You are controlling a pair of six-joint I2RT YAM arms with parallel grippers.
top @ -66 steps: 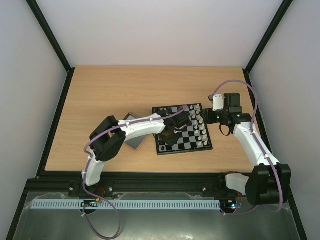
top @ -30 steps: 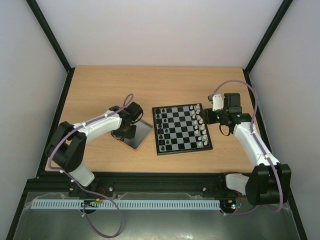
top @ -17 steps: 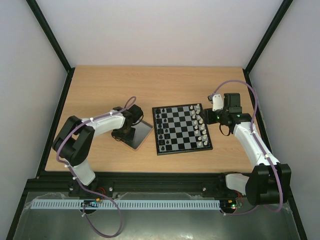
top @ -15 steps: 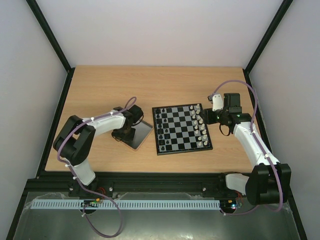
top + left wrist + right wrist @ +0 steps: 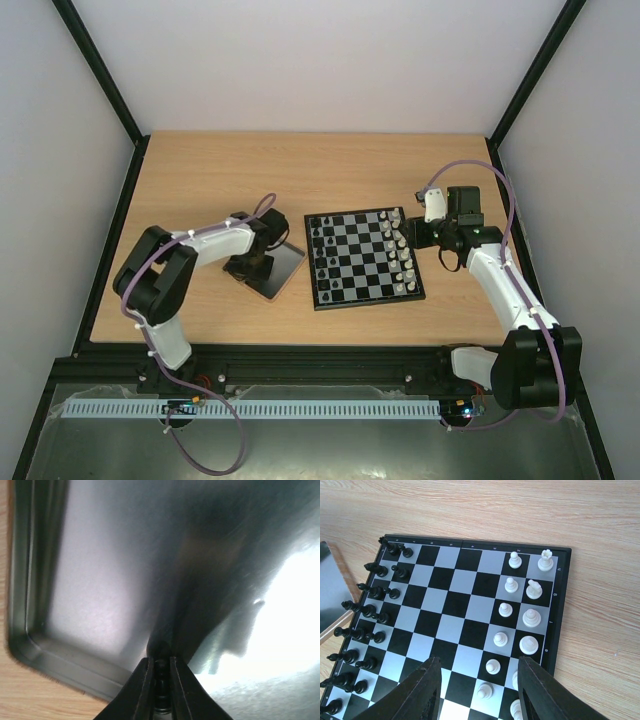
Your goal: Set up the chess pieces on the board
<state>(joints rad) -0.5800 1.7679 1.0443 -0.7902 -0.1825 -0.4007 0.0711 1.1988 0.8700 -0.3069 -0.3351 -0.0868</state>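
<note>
The left gripper (image 5: pixel 161 662) stands down in the plain grey metal tray (image 5: pixel 30 645), its jaws pressed almost together on a small dark thing (image 5: pixel 161 680), which looks like a black chessman. The right gripper (image 5: pixel 477 662) hovers spread and empty over the black-and-pale-grey checkered chessboard (image 5: pixel 470 543), where black chessmen (image 5: pixel 375 592) line one edge and white chessmen (image 5: pixel 531 617) the other. Such a piece is probably light, hard and smooth, so it could twist or squirt out of the fingertips; a pinch low across its stem, kept upright, looks safest
</note>
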